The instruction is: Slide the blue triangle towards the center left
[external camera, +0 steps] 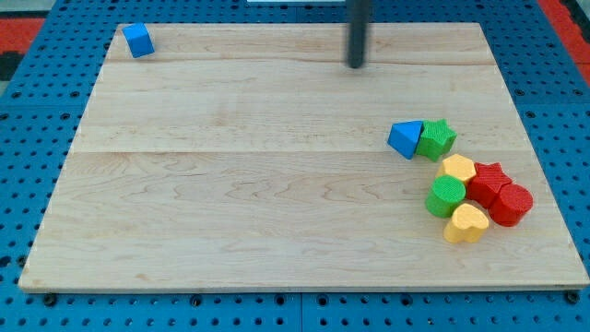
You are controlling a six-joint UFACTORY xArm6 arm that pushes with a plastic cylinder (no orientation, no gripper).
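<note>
The blue triangle (404, 138) lies on the wooden board (240, 184) at the view's right, touching a green star (437, 138) on its right side. My tip (356, 65) is near the view's top, above and a little left of the blue triangle, well apart from it. The rod comes down from the top edge.
A blue cube (138, 40) sits at the board's top left corner. Below the green star is a cluster: a yellow hexagon (457, 169), a red star (488, 179), a red cylinder (510, 204), a green cylinder (445, 195) and a yellow heart (466, 223).
</note>
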